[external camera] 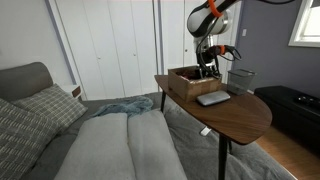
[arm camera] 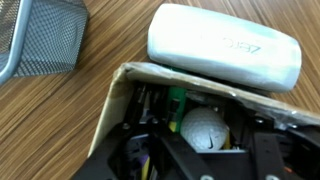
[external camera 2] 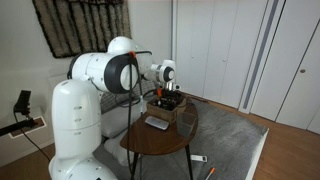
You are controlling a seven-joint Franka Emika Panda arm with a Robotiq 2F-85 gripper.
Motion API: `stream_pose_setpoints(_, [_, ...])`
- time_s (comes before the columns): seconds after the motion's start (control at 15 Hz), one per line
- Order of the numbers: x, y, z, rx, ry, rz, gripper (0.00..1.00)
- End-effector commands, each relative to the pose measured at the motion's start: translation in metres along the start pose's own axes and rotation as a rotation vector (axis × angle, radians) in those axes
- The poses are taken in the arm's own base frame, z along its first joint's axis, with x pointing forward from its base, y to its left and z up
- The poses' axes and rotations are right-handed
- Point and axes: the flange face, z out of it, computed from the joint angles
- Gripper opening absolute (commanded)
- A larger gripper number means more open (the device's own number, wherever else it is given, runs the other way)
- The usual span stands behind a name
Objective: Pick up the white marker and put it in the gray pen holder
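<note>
The gray pen holder [arm camera: 45,35] [external camera: 240,78], a wire-mesh cup, stands on the wooden table at the top left of the wrist view. In an exterior view it stands to the right of the box. I cannot pick out the white marker in any view. My gripper [arm camera: 205,162] is lowered into a brown cardboard box [arm camera: 120,95]. Its dark fingers are spread either side of a white golf ball [arm camera: 205,130] amid clutter. It shows over the box in both exterior views [external camera: 207,68] [external camera 2: 167,98].
A flat grey slab-like case [arm camera: 225,45] lies beside the box, also seen in both exterior views [external camera: 212,98] [external camera 2: 157,123]. The small oval table [external camera: 245,118] stands next to a bed [external camera: 120,145]. A small white object [external camera: 205,130] lies below the table edge.
</note>
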Motion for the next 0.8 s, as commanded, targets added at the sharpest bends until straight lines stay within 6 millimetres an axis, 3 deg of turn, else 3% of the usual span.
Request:
stream_pose_setpoints(0.0, [0.01, -0.002, 0.004, -0.046, 0.028, 0.02, 0.31])
stream_pose_setpoints(0.27, [0.009, 0.006, -0.031, -0.077, 0.114, 0.044, 0.03])
stream_pose_setpoints(0.33, [0.008, 0.007, -0.041, -0.078, 0.14, 0.046, 0.0])
stream_pose_setpoints(0.53, [0.009, 0.007, -0.068, -0.081, 0.213, 0.041, 0.02])
stream_pose_setpoints(0.73, [0.012, 0.005, -0.081, -0.082, 0.249, 0.036, 0.02])
